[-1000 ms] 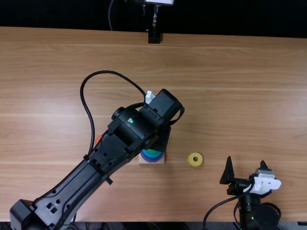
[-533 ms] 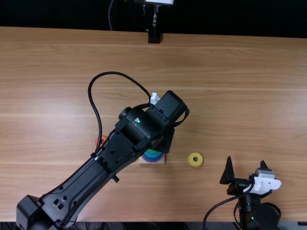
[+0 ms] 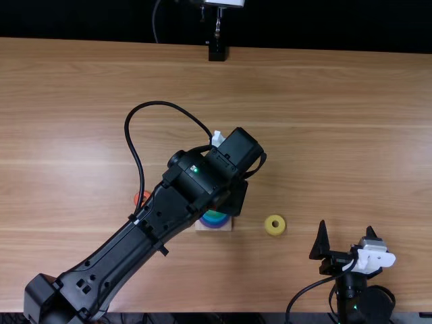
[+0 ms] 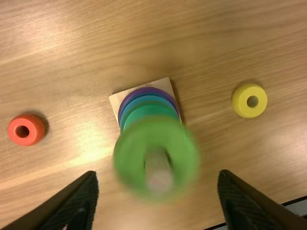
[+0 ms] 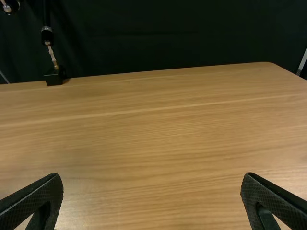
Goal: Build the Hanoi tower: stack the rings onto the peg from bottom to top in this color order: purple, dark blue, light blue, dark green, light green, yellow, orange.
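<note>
The lower rings (image 4: 144, 112) are partly hidden beneath the light green ring (image 4: 129, 160), a round, blurred disc around the pale peg (image 4: 159, 178) under the left tool (image 3: 233, 197), its fingers apart like those of the right tool (image 3: 347, 241).

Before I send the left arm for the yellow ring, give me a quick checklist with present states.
1. Left gripper fingers apart, letting go of the light green ring: ok.
2. Peg through the light green ring's hole: ok.
3. Light green ring seated flat on the rings beneath: cannot tell.
4. Yellow ring flat on the table, hole upward: ok.
5. Left gripper lined up over the yellow ring: not ok, it is over the peg.
6. Right gripper off to the side, away from the peg: ok.
</note>
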